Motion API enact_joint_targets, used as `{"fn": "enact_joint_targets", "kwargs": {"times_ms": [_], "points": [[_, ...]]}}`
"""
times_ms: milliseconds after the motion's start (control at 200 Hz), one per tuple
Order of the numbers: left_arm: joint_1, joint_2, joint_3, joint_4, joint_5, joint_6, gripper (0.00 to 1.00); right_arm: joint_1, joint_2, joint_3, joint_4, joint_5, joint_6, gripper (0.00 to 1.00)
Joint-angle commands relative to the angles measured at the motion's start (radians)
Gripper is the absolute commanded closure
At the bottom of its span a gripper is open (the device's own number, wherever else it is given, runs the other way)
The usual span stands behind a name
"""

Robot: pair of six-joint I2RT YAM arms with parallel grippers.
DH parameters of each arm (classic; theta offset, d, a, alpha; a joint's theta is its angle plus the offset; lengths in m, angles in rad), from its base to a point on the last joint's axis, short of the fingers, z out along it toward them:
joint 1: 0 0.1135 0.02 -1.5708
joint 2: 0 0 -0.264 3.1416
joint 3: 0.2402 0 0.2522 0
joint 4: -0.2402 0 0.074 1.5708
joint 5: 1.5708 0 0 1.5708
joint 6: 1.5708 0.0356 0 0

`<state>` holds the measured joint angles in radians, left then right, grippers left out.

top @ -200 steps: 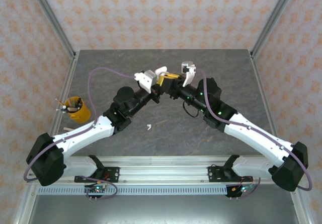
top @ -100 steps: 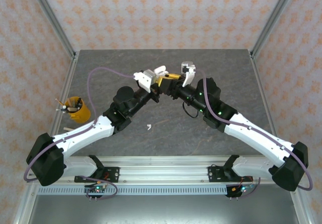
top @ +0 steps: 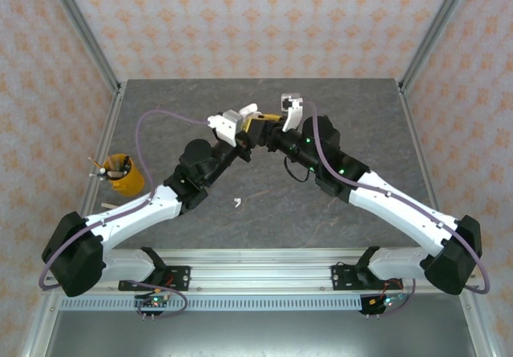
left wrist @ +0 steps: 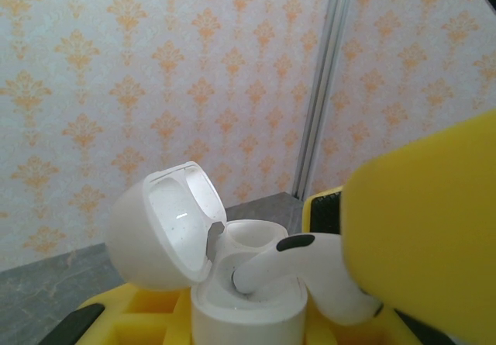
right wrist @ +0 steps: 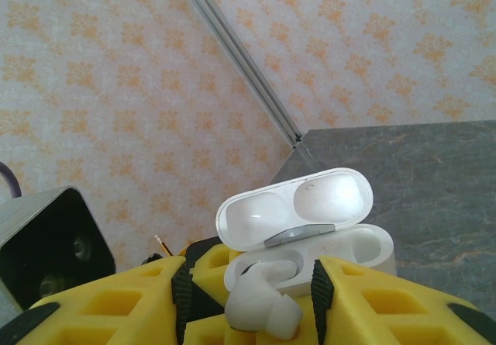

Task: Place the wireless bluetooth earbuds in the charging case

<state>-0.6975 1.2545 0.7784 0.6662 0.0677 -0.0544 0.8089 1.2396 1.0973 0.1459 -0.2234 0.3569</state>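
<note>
Left wrist shows earbud point(left wrist: 310, 267) stem inside case point(left wrist: 248, 318); right wrist, its bulb.

- The left arm point(top: 136, 212) and right arm point(top: 401, 208) have white shell links and black, rounded joint housings.
- A purple cable point(top: 144, 132) loops along the left arm, and another follows the right.
- Small green lights point(top: 341, 164) dot the right arm's black joints.
- The gripper fingers point(right wrist: 132, 302) are yellow, moulded with rectangular pockets and backed by black pieces.
- White camera blocks point(top: 227, 124) sit at the wrists.
</note>
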Motion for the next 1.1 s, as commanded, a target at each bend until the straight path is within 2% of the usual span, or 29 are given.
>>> {"fn": "enact_joint_targets", "kwargs": {"times_ms": [0, 350, 706, 846, 1096], "points": [[-0.007, -0.039, -0.013, 0.132, 0.015, -0.029, 1.0, 0.006, 0.03, 0.027, -0.053, 0.017, 0.039, 0.53], [-0.007, -0.055, -0.126, 0.187, 0.0, -0.065, 1.0, 0.003, 0.084, 0.076, -0.087, 0.036, 0.089, 0.51], [-0.007, -0.078, -0.2, 0.193, -0.026, -0.067, 1.0, -0.055, 0.056, 0.068, -0.065, 0.01, 0.165, 0.39], [-0.007, -0.087, -0.211, 0.183, -0.035, -0.056, 1.0, -0.054, 0.016, 0.073, -0.124, -0.003, 0.189, 0.38], [-0.005, -0.085, -0.222, 0.169, -0.039, -0.035, 1.0, -0.054, -0.032, 0.111, -0.358, -0.044, 0.29, 0.41]]}}
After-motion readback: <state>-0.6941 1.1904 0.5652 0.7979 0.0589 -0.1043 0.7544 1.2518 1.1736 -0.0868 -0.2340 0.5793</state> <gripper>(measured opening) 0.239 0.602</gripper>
